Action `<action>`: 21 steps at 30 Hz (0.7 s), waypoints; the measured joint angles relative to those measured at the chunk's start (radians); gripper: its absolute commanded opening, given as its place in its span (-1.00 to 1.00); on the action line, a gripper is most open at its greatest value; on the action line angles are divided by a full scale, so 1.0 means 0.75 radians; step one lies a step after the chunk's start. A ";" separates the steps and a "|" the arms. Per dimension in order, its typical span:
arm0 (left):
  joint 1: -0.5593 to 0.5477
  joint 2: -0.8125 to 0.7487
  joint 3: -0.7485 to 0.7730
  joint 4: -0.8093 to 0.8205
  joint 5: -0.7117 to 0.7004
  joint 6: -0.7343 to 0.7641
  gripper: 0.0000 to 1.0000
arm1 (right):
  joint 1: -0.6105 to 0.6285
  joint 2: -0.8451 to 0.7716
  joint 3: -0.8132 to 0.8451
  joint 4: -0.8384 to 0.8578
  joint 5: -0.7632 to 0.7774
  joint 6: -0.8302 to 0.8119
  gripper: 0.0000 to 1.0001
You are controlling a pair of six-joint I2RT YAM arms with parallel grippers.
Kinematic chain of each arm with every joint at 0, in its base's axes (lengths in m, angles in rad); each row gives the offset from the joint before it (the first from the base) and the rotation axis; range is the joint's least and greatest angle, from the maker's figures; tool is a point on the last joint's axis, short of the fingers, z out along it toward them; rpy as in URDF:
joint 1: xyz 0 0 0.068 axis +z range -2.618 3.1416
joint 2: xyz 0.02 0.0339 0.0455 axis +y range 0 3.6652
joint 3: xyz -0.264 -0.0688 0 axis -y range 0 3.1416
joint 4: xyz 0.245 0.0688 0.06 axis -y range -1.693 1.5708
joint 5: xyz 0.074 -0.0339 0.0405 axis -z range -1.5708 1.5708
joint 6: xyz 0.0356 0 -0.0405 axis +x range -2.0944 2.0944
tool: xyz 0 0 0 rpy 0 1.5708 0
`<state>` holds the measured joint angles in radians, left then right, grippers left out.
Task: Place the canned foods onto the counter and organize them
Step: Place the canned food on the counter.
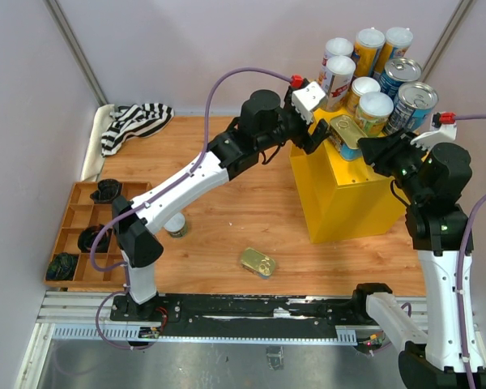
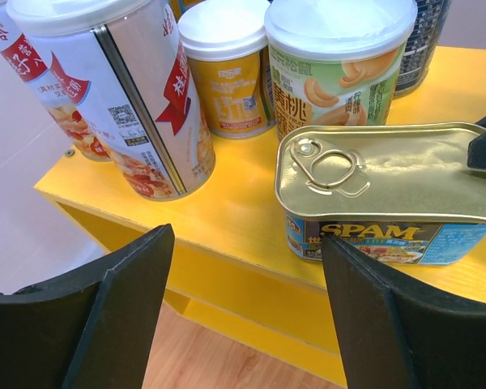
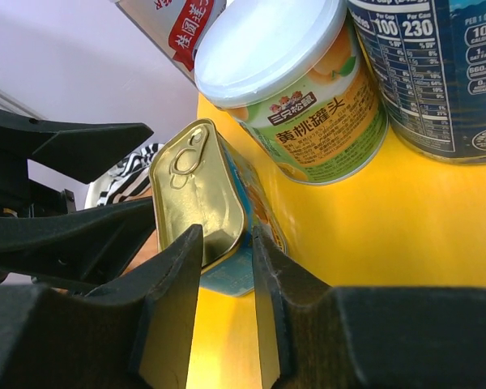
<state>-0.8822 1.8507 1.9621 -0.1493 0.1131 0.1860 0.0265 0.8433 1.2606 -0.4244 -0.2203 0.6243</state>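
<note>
A flat gold tin [image 1: 347,134] labelled SPAM lies lid up at the left front corner of the yellow counter [image 1: 348,203]. In the right wrist view my right gripper [image 3: 227,231] is closed down on the near end of the tin [image 3: 198,190], one finger over its lid and one at its side. My left gripper [image 2: 247,235] hangs open just off the counter's edge [image 2: 227,211], with the tin [image 2: 389,170] beyond its empty fingers. Tall white-lidded tubes [image 1: 338,77] and blue silver-topped cans [image 1: 413,101] stand behind it.
Another gold tin [image 1: 258,262] lies on the wooden table in front of the counter. A small can [image 1: 176,227] stands under the left arm. A brown compartment tray [image 1: 85,243] with dark lumps sits at far left, a striped cloth [image 1: 134,121] behind it.
</note>
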 measured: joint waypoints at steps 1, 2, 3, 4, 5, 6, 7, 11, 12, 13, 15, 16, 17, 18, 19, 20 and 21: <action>0.000 0.000 -0.005 0.007 -0.005 -0.002 0.55 | 0.000 0.000 -0.001 0.001 0.000 0.004 -0.38; 0.000 0.000 -0.009 0.013 -0.007 -0.005 0.54 | 0.001 -0.001 -0.001 0.001 0.000 0.006 -0.37; 0.000 0.000 -0.015 0.021 -0.009 -0.008 0.54 | 0.001 -0.002 -0.001 0.000 0.000 0.007 -0.38; 0.000 0.000 -0.019 0.023 -0.010 -0.011 0.54 | 0.001 -0.003 -0.001 -0.001 0.001 0.007 -0.37; 0.000 0.000 -0.026 0.028 -0.010 -0.013 0.54 | 0.001 -0.004 -0.001 -0.001 0.001 0.008 -0.37; 0.000 0.000 -0.031 0.031 -0.010 -0.015 0.54 | 0.004 -0.004 -0.001 -0.002 0.002 0.008 -0.37; 0.000 0.000 -0.038 0.035 -0.010 -0.015 0.54 | 0.008 -0.005 -0.001 -0.002 0.005 0.009 -0.37; 0.000 0.000 -0.054 0.040 -0.011 -0.016 0.54 | 0.034 -0.008 -0.001 -0.005 0.023 0.011 -0.36; 0.000 0.000 -0.059 0.042 -0.012 -0.016 0.54 | 0.049 -0.008 -0.001 -0.005 0.035 0.011 -0.36; 0.000 -0.001 -0.063 0.043 -0.012 -0.017 0.54 | 0.065 -0.005 -0.001 -0.004 0.042 0.011 -0.35; 0.000 -0.001 -0.073 0.049 -0.016 -0.016 0.54 | 0.101 0.000 -0.001 0.001 0.071 0.011 -0.35; 0.000 -0.003 -0.079 0.051 -0.018 -0.016 0.54 | 0.121 0.002 -0.001 0.003 0.087 0.011 -0.35; 0.000 -0.003 -0.084 0.052 -0.020 -0.016 0.54 | 0.142 0.007 -0.001 0.007 0.100 0.010 -0.35; 0.000 -0.003 -0.086 0.052 -0.021 -0.016 0.54 | 0.163 0.009 -0.001 0.011 0.115 0.010 -0.34; 0.000 -0.003 -0.086 0.052 -0.023 -0.016 0.54 | 0.181 0.014 -0.001 0.014 0.132 0.010 -0.34; 0.001 -0.003 -0.086 0.053 -0.028 -0.016 0.53 | 0.196 0.018 -0.001 0.020 0.150 0.010 -0.34; 0.001 -0.004 -0.086 0.054 -0.031 -0.016 0.53 | 0.208 0.022 -0.001 0.024 0.160 0.009 -0.33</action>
<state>-0.8818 1.8481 1.8973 -0.1089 0.0898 0.1741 0.1822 0.8597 1.2602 -0.4065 -0.1005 0.6312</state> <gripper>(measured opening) 0.770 0.329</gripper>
